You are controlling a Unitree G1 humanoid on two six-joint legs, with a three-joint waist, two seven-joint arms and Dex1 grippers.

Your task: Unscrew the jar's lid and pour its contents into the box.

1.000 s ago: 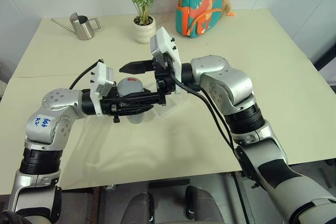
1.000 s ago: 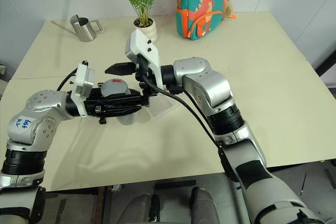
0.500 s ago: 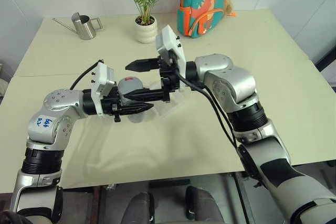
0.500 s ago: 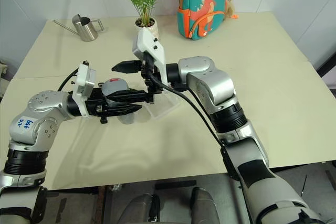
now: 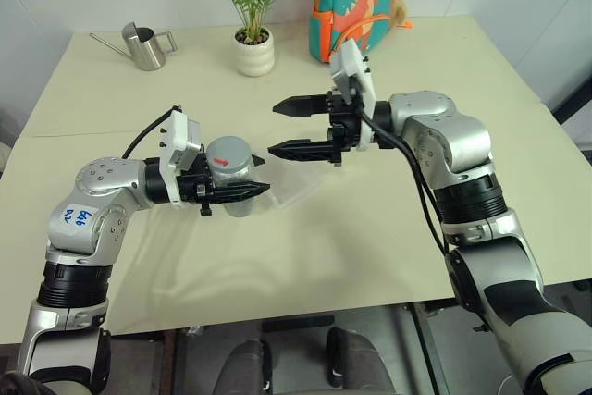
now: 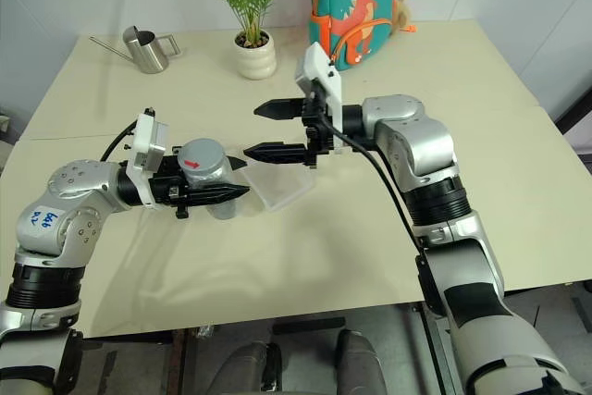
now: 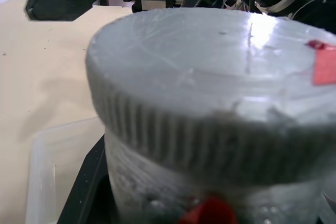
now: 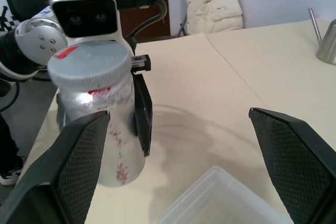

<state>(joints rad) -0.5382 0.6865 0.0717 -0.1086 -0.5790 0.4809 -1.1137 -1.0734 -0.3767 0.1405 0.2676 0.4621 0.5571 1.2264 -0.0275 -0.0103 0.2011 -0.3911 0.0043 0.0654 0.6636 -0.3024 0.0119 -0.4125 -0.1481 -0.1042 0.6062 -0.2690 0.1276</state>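
— Where was the jar [image 5: 231, 193] at that moment?

— In the left gripper [image 5: 250, 190], whose black fingers were clamped on its translucent body, holding it upright over the table [image 5: 370, 238]. The grey lid [image 5: 228, 156], with its small red mark, was on the jar.

— And the other arm?

— The right gripper [image 5: 282, 127] hung level, off to the side of the jar and apart from it, its two fingers spread wide with nothing between them.

— The box?

— The box [image 6: 277, 184], a clear tray, lay flat on the table just beside the jar, below the right gripper's fingers.

— Could you see the contents?

— No, I could not tell them through the jar's wall.

— Anything else around?

— A steel watering can [image 5: 143, 46], a potted plant [image 5: 252, 16] and a dinosaur backpack [image 5: 356, 2] stood along the far edge
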